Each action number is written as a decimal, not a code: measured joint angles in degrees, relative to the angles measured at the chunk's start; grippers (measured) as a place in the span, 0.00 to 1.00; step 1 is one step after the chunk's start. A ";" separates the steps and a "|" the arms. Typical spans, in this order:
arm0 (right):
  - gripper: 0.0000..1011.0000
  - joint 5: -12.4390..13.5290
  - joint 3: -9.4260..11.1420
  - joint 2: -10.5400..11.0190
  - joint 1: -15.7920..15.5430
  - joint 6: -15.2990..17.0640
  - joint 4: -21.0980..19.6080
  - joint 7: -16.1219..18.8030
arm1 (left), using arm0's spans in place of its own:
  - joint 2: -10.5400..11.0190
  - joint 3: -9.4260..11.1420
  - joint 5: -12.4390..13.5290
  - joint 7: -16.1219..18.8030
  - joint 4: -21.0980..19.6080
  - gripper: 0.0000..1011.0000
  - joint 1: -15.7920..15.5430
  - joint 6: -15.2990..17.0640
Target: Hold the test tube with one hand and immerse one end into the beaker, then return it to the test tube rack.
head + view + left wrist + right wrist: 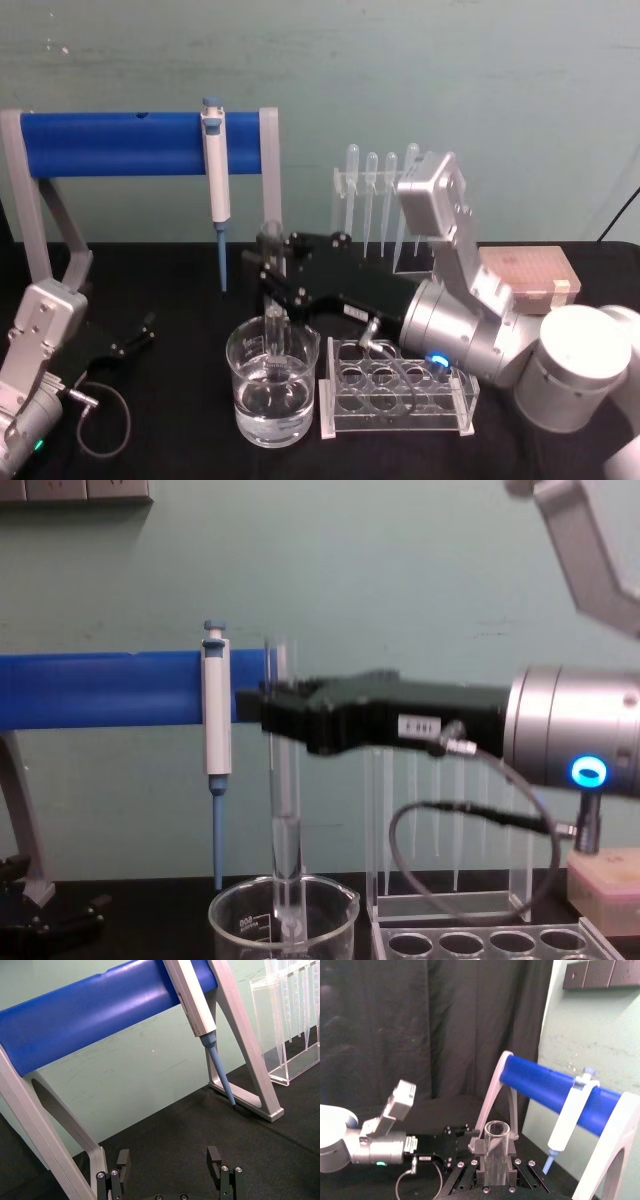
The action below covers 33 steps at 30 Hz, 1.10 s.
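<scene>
Looking down through the head camera, I see the right gripper (272, 262) reached out over the table (180, 290) with its jaws clamped on the tube (273, 335) near the top. The tube stands upright. Its flared rim pokes up above the fingers and its rounded end hangs inside the beaker (250, 410), below the rim. There is clear liquid in the bottom of the beaker, but I cannot tell whether the tube's end touches it.

From the chest camera the tube (285, 820) drops straight from the right gripper (270, 715) into the beaker (235, 920). The rack (480, 942) sits just beside the beaker on its right, and the holes I can see hold nothing.

The right wrist camera looks down the tube's (496, 1142) open mouth, with a finger pressed on either side.

The left gripper (135, 335) lies parked low at the table's left, well apart from the beaker. On its wrist camera the fingers (214, 1155) stand spread with nothing between them.

A pipettor (214, 160) hangs from the blue bar (110, 142) behind the beaker.
</scene>
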 joint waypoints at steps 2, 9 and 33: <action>0.23 0.47 0.24 0.41 0.52 1.27 -1.44 -0.06 | 0.01 0.00 0.00 0.00 0.00 0.99 0.00 0.00; 0.23 2.49 1.27 2.04 1.42 4.90 -5.17 -1.26 | 0.00 0.00 0.00 0.00 0.00 0.99 0.00 0.00; 0.23 6.28 10.05 11.00 -7.39 5.17 -11.85 -7.17 | 0.00 0.00 0.00 0.00 0.00 0.99 -0.01 0.00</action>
